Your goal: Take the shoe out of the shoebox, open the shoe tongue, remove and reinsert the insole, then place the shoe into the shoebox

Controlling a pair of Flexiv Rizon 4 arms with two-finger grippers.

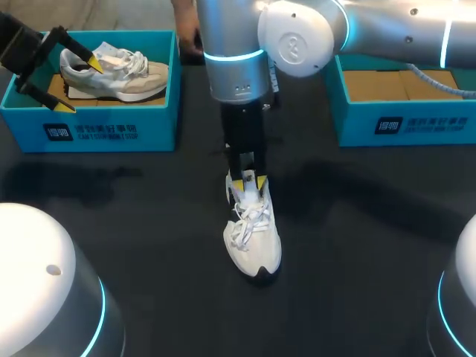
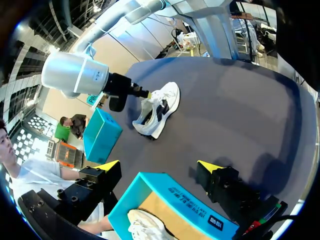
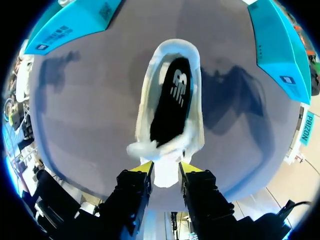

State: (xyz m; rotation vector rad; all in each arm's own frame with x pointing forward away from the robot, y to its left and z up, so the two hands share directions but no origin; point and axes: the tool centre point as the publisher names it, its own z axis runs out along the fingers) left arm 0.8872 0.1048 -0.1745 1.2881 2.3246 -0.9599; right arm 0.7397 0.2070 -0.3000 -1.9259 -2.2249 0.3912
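**Head:** shoe [image 1: 253, 230] sits mid-table [image 1: 364, 245], well apart from both boxes. R arm [image 1: 372, 30] comes in from the right past centre, wrist pointing straight down. R gripper [image 1: 248, 180] is at the shoe's far end, tips narrow w/ white material betw them. Can't tell from here what part it pinches. Right shoebox [image 1: 405, 123] shows its brown cardboard floor. Left shoebox [image 1: 111, 130] holds a second shoe [image 1: 115, 74]. L gripper [image 1: 79, 85] is over that box's left end, fingers wide. One tip is above the second shoe's heel end, the other near the front wall.

**L wrist:** own fingers spread wide, left shoebox's rim showing in the gap. The box is under the gripper and only a bit of the second shoe is visible in it. This view gives the side-on look the head cam lacks. R gripper meets the shoe at its upper edge, and the shoe's dark inside faces this cam. Right shoebox stands near the R arm.

**R wrist:** only view straight into the shoe. Black insole [image 3: 172, 100] lies inside, white logo at its far end. Tongue [image 3: 165, 176] is clamped betw both fingers, drawn back toward the gripper. Laces [image 3: 150, 148] are bunched just ahead of the tips. Both boxes show off to the sides beyond the shoe; can't tell which is which here.
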